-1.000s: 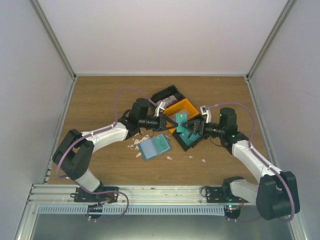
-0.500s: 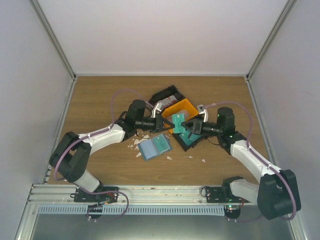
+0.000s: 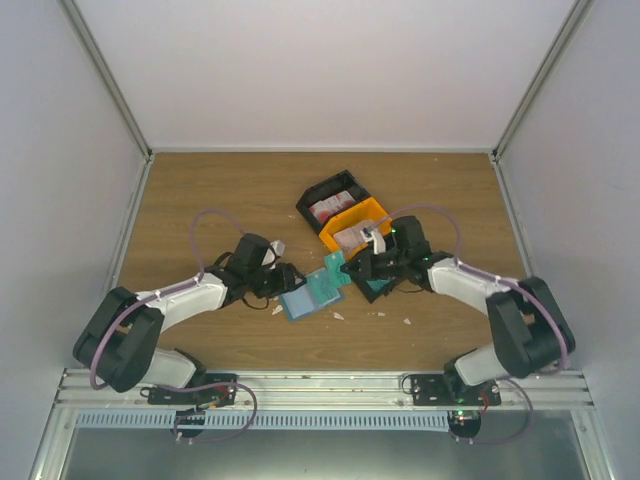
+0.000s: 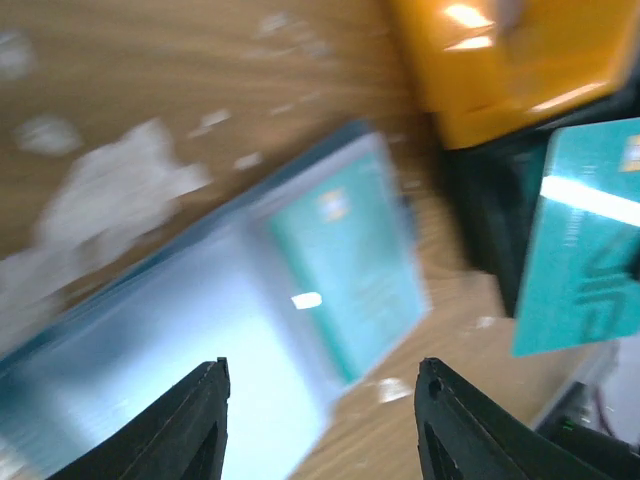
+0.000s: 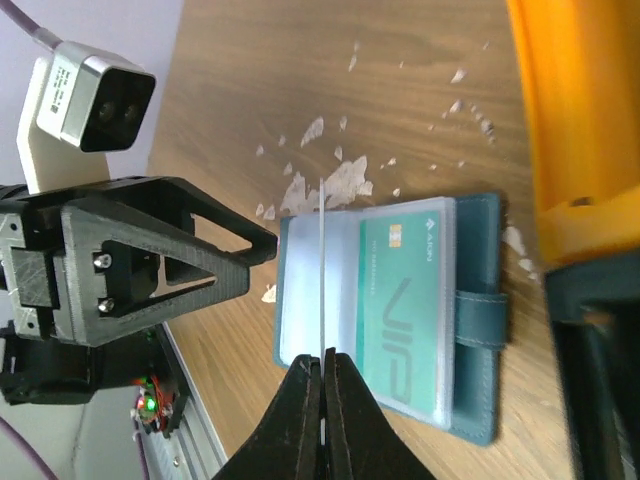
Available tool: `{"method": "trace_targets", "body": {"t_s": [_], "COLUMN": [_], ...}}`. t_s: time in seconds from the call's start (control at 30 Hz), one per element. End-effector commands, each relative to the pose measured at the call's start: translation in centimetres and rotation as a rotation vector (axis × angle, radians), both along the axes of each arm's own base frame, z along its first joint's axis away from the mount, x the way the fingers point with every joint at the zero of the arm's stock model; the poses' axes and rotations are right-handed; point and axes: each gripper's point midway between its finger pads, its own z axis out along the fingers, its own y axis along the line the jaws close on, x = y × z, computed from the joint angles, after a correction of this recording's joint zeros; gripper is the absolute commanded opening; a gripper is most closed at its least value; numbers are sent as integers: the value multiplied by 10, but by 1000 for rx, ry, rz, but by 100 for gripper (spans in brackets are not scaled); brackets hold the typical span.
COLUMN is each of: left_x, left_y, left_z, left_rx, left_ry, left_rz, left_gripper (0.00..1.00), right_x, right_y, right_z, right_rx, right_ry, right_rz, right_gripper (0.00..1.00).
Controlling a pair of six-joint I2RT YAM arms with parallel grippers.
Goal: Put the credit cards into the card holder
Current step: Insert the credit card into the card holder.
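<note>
Near the middle of the table, just in front of the black-and-orange tray (image 3: 362,209), I see the card holder (image 3: 298,302) lying open and flat on the wood, one teal card (image 5: 400,310) behind its clear window. My right gripper (image 5: 322,365) pinches another teal credit card (image 4: 585,250) on edge above the holder. My left gripper (image 4: 320,400) hangs just beside the holder, fingers spread and empty. White scraps (image 5: 330,185) lie nearby.

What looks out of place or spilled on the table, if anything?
Small irregular white scraps lie scattered over the wooden table, mostly beside the open card holder. They look like torn debris rather than cards. Nothing else appears damaged or spilled.
</note>
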Motion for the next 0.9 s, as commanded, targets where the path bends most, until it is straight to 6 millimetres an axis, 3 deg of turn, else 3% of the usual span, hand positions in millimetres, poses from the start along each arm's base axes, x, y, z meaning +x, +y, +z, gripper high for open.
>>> {"method": "trace_targets", "body": {"t_s": [0.0,0.13,0.3,0.37,0.57,0.87], "left_x": [-7,-22,-35,-39,-45,-48], "left_y": [39,52,61,59,53,57], "left_z": [-23,-34,-44,-48,-59,-69], "left_rx": [129,148,171,164,151,180], "left_ry": [8,38,77,95,135,159], "left_rz": [101,122,134,123,82,76], "left_gripper": [51,44,41,40,25,19], "right_x": [-3,-8,-11,-16,-23,-22], "right_y": [32,50,55,57,73,74], "right_z": [-13,-33,-42,-46,-59,-70], "right_rx": [-20,-26,-15,-13,-20,-42], "right_ry": [-3,65,97,116,122,140], "right_rz": [123,185,220,235,279,250], "right_gripper": [1,1,1,1,1,0]}}
